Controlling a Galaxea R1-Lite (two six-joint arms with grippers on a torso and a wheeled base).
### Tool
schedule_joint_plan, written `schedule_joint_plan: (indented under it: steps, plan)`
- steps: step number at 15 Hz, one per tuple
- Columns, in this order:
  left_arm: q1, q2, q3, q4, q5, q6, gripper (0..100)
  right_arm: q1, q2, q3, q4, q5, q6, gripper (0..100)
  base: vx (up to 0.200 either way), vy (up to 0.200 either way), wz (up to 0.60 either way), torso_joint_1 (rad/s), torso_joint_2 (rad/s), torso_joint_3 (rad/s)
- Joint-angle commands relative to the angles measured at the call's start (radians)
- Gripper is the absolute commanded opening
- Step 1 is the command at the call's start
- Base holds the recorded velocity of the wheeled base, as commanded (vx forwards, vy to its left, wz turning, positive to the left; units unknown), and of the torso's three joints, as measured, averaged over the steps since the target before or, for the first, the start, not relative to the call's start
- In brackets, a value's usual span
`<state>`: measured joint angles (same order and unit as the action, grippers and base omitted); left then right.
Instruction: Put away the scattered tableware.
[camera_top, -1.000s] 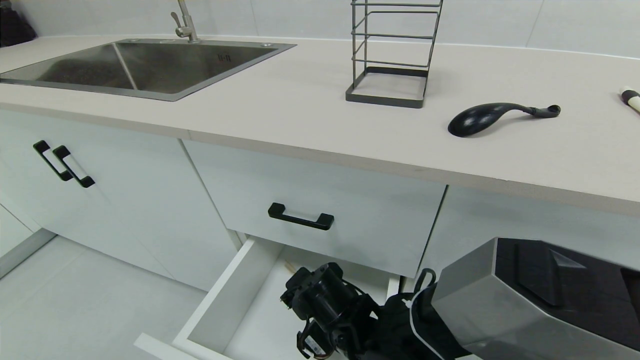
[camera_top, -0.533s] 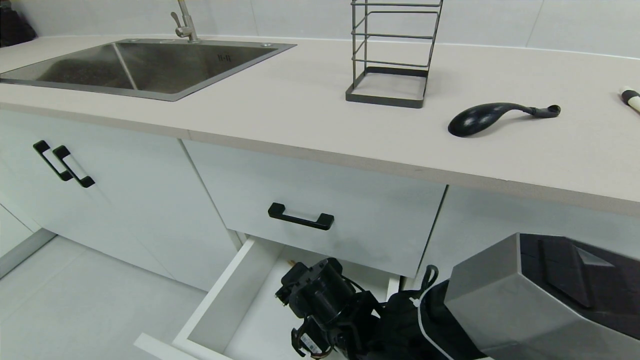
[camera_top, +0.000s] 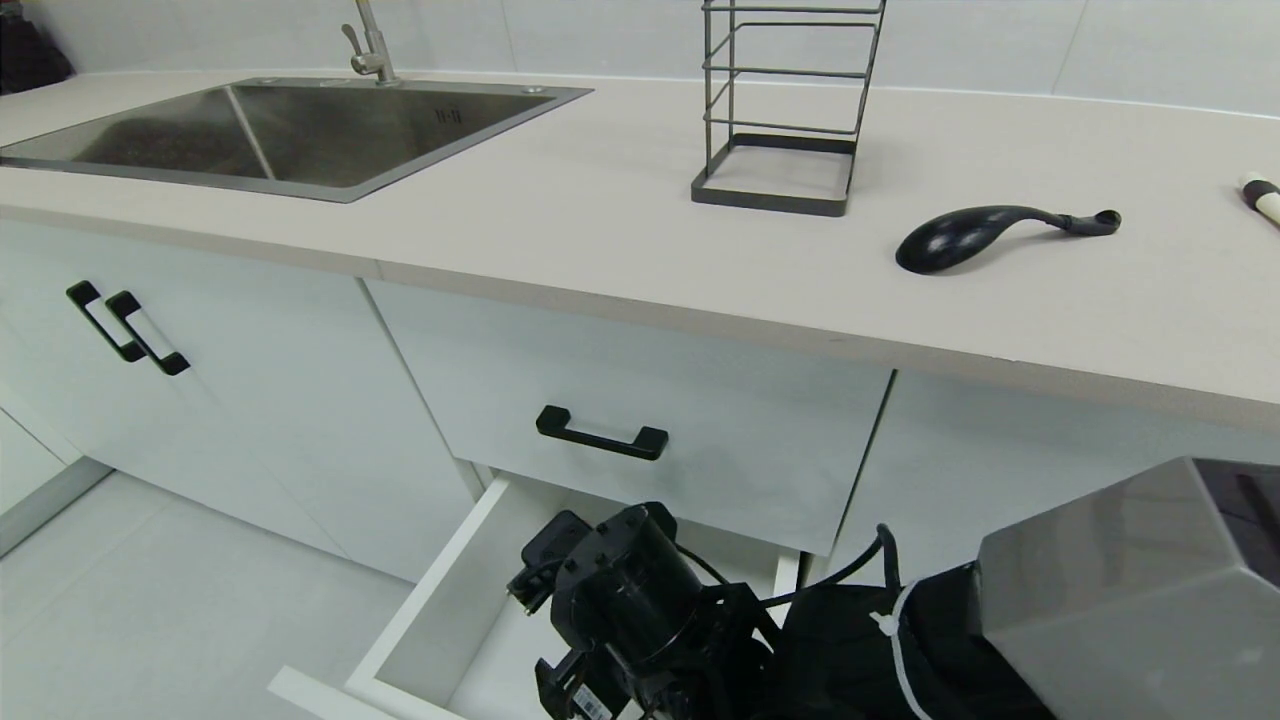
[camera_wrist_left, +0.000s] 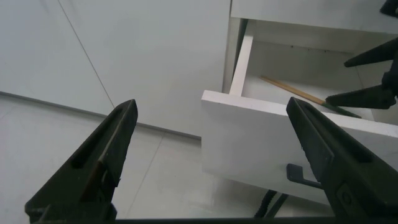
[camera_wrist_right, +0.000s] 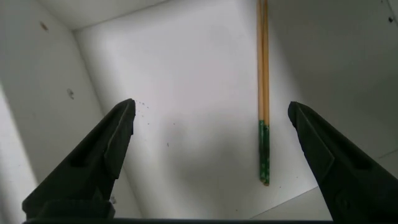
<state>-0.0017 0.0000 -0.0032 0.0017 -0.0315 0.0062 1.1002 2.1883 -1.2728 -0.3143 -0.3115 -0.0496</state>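
Right gripper (camera_wrist_right: 210, 109) has risen over the open drawer (camera_top: 440, 590), fingers spread, chopsticks (camera_wrist_right: 263, 93) lying free on the drawer floor; left gripper (camera_wrist_left: 210, 106) gapes empty outside the drawer front. The black spoon (camera_top: 965, 235) above the drawer likely comes next

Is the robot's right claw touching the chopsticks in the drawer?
Apart. The right wrist view shows the open right gripper straddling the chopsticks, bare drawer floor between them and each finger.
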Motion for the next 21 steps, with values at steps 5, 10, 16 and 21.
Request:
schedule_joint_plan:
  steps: [5,10,16,21]
  plan:
    - [0.000,0.000,0.000,0.000,-0.001,0.000,100,0.012,-0.110,0.121,-0.160,0.045,-0.018,100,0.000,0.000,0.00,0.000,0.00,0.000]
    - [0.000,0.000,0.000,0.000,-0.001,0.000,100,0.012,-0.216,0.349,-0.425,0.173,-0.076,100,0.000,0.000,0.00,0.000,0.00,0.000]
    - [0.000,0.000,0.000,0.000,-0.001,0.000,100,0.012,-0.314,0.486,-0.559,0.287,-0.098,100,0.000,0.000,0.00,0.000,0.00,0.000]
    - [0.000,0.000,0.000,0.000,-0.001,0.000,100,-0.034,-0.441,0.624,-0.579,0.391,-0.159,100,0.000,0.000,0.00,0.000,0.00,0.000]
